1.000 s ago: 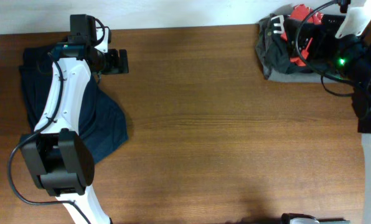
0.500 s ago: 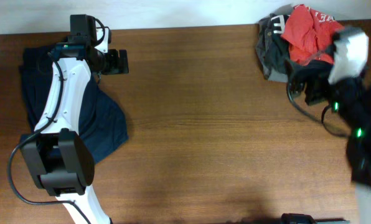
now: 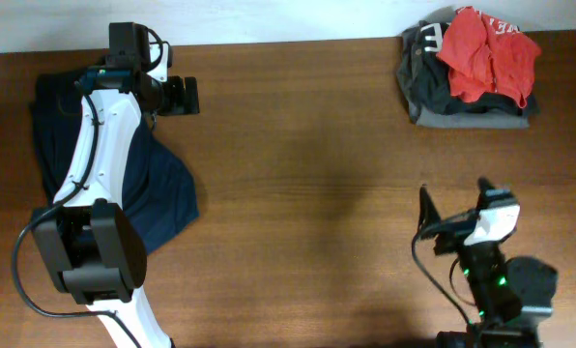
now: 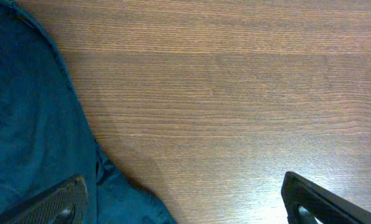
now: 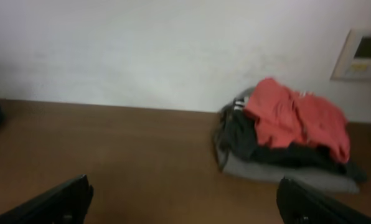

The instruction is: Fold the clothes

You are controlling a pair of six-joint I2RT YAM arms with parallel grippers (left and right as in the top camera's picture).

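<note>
The orange-red T-shirt (image 3: 486, 60) lies crumpled on top of a clothes pile at the table's back right. It also shows in the right wrist view (image 5: 295, 121). The dark navy garment (image 3: 71, 159) lies spread at the left, partly under my left arm, and fills the left of the left wrist view (image 4: 23, 118). My left gripper (image 3: 184, 95) is open and empty just right of the navy garment's top edge, over bare wood (image 4: 185, 208). My right gripper (image 3: 452, 217) is open and empty (image 5: 185, 208) at the front right, far from the pile.
Under the red shirt lie a black shirt with white lettering (image 3: 425, 77) and a grey folded garment (image 3: 467, 118). The wooden table (image 3: 307, 174) ends at a white wall at the back. A wall panel (image 5: 367, 55) shows at the far right.
My right arm has pulled back from the pile at the back right to the table's front right. The red shirt now lies uncovered on the pile. The left arm has not moved.
</note>
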